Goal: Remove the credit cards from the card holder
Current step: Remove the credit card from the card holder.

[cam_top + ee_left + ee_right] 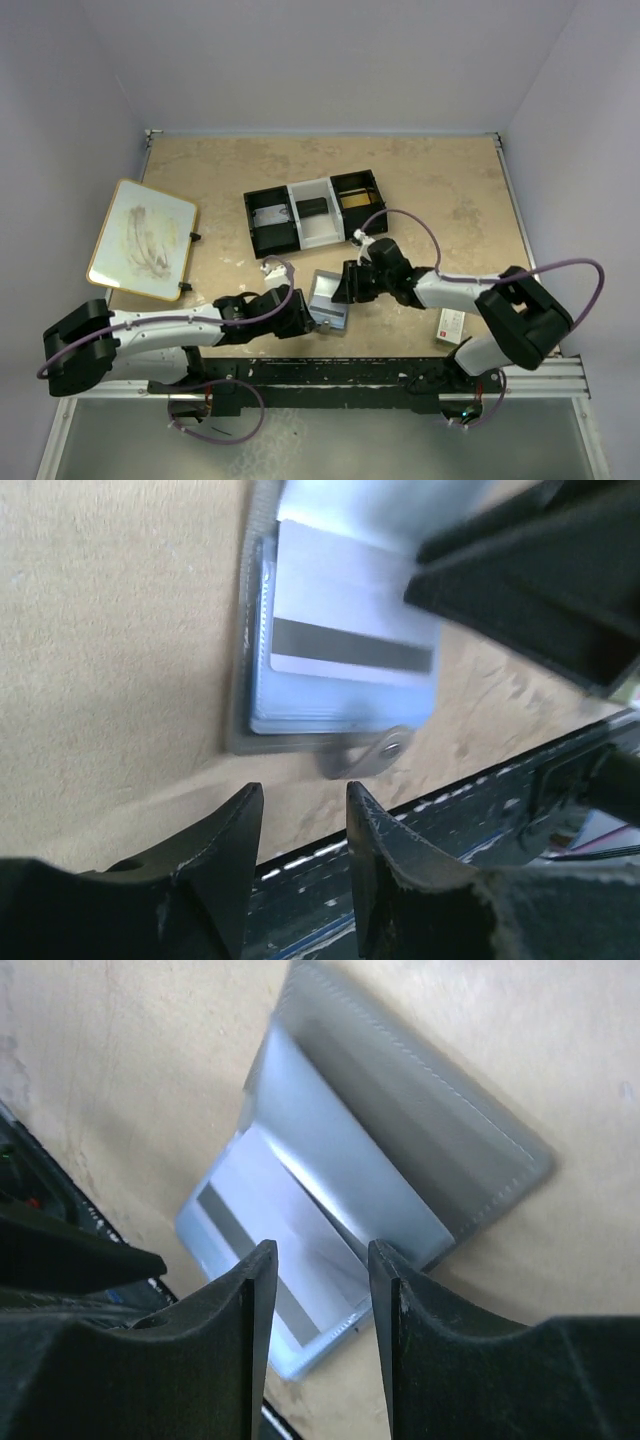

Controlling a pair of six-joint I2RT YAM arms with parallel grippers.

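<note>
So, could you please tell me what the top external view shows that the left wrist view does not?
Only top external: the three-compartment tray, the yellow-rimmed white board and the white-and-red box. Both: the dark stripe on a card, a snap tab, and the open card holder on the table, with the left gripper and right gripper beside it.

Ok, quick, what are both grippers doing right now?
Left gripper: open, empty, short of the flat grey folding card holder.
Right gripper: open, empty, aimed at the pale striped card inside it.
</note>
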